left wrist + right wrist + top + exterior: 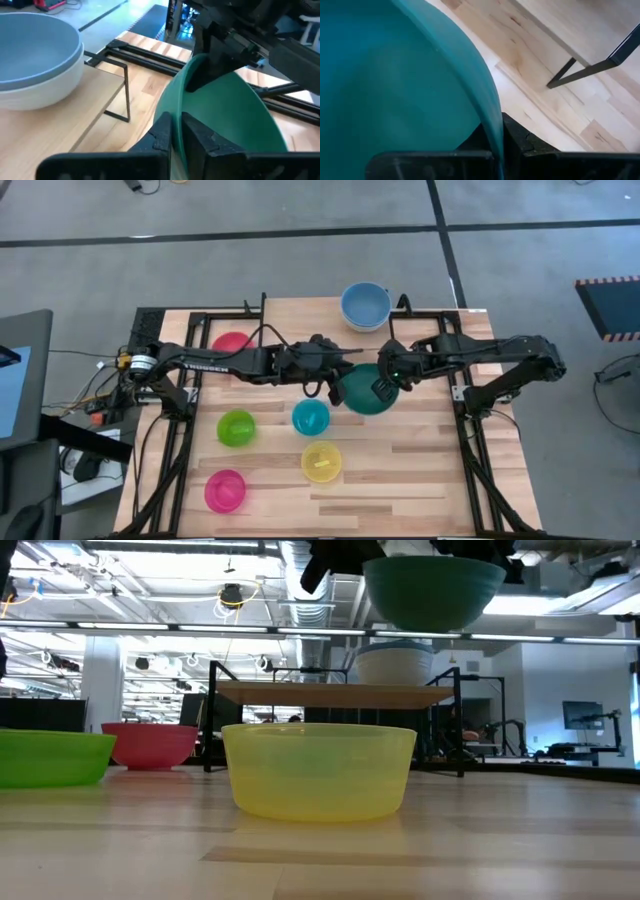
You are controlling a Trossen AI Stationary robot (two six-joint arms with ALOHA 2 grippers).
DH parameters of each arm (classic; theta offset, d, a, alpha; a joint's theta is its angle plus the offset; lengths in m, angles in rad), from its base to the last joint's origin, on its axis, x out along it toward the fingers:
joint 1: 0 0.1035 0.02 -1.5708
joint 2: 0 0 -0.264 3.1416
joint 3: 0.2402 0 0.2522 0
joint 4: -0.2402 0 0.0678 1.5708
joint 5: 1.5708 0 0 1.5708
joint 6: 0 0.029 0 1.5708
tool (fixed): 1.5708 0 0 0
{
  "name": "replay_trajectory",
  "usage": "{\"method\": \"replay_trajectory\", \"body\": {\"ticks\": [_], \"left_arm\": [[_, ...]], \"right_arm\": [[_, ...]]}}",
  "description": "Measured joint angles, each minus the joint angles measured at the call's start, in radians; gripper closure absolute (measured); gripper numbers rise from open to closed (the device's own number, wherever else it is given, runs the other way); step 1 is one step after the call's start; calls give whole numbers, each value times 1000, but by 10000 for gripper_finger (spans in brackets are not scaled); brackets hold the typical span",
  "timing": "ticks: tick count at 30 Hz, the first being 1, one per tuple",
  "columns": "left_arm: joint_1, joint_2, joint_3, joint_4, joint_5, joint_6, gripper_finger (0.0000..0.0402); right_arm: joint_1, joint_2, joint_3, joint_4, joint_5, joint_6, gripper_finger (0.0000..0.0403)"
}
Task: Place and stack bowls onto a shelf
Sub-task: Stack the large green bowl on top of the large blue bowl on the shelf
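Left wrist view, both claws pinching teal bowl rim, low view hides grips

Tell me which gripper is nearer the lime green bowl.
Left. The left gripper grips the teal bowl on the rim facing the lime green bowl. The right gripper grips that bowl's opposite rim, farther away.

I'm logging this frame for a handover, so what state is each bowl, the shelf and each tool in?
teal bowl: lifted off the table, rim pinched by both tools
left tool: shut on the teal bowl's rim
right tool: shut on the opposite rim
blue bowl: nested in the white bowl on the shelf
red, lime, cyan, yellow, pink bowls: upright on the table
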Motion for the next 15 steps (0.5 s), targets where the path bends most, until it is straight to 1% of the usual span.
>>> {"method": "replay_trajectory", "body": {"ticks": [4, 6, 8, 11, 15], "left_arm": [[12, 1, -1, -9, -7, 10, 397], [28, 3, 9, -25, -4, 18, 399], [45, 6, 26, -41, 3, 33, 401], [81, 8, 52, -43, 7, 53, 401], [158, 10, 94, -43, 10, 78, 400]], "right_arm": [[-13, 0, 0, 7, -14, 3, 354], [-26, -1, 7, 15, -20, 3, 334], [-38, -1, 43, 20, -16, -5, 308], [-45, -5, 130, -4, 56, -4, 258], [-47, -6, 269, -103, 232, 51, 194]]}}
